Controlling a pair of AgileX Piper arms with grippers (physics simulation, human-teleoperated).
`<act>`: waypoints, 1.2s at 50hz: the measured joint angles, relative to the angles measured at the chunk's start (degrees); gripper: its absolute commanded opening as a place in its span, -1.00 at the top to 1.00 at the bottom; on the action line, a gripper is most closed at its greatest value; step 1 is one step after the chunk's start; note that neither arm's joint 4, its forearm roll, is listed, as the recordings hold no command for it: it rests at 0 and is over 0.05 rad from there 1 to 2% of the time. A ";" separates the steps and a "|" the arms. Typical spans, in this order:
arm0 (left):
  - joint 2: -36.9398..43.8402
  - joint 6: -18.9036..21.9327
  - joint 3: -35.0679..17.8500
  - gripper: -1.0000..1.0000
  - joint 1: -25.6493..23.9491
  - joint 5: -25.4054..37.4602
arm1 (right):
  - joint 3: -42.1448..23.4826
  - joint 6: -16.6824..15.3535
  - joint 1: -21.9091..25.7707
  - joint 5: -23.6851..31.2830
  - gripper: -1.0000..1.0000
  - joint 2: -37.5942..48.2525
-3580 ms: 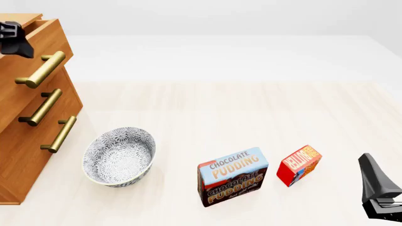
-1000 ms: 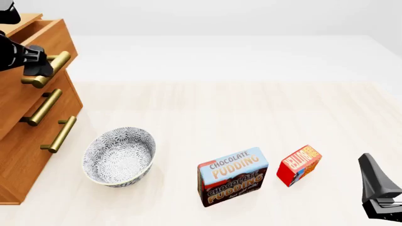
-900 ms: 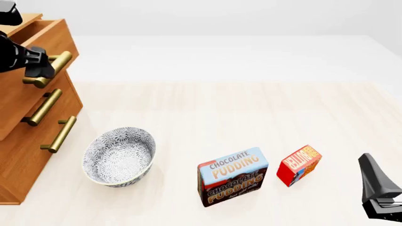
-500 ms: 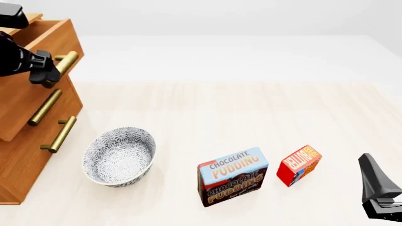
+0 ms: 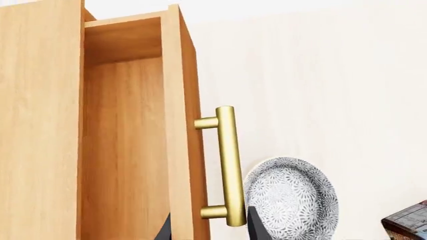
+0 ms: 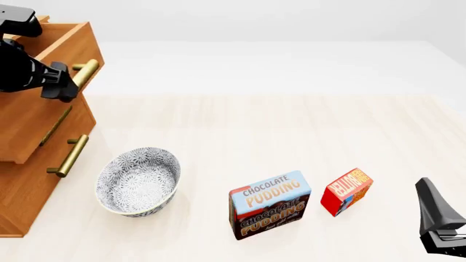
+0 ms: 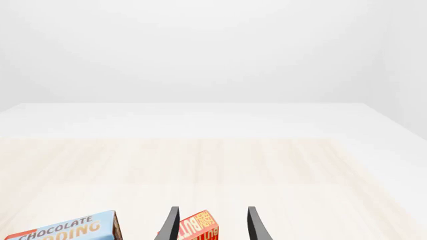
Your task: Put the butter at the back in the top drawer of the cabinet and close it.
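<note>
Black, the left tool [image 6: 62, 87] is open at the brass handle [image 5: 227, 165] of the top drawer [image 6: 36, 103], pulled partly out of the cabinet [image 6: 22, 191]. Right tool [image 7: 210, 227], spread, hangs near the butter [image 6: 346, 191] on the tabletop [image 6: 255, 125].

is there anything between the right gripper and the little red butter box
Nothing visible. The right gripper is open with the small red butter box showing between its fingers. The brown-and-blue chocolate pudding box sits beside the butter, toward the left arm's side, off that line.

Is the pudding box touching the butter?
Apart. The front view shows bare table between the pudding box and the butter.
</note>
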 measured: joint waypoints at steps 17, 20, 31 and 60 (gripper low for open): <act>-0.51 -0.15 0.63 -1.00 -2.01 -0.39 | 0.00 0.00 0.00 0.00 -1.00 0.00; -0.60 -0.16 0.75 -1.00 -2.33 -0.48 | 0.00 0.00 0.00 0.00 -1.00 0.00; -1.33 -0.07 1.18 -1.00 -3.56 -0.27 | 0.00 0.00 0.00 0.00 -1.00 0.00; -1.53 -0.92 1.45 -1.00 -7.59 -0.51 | 0.00 0.00 0.00 0.00 -1.00 0.00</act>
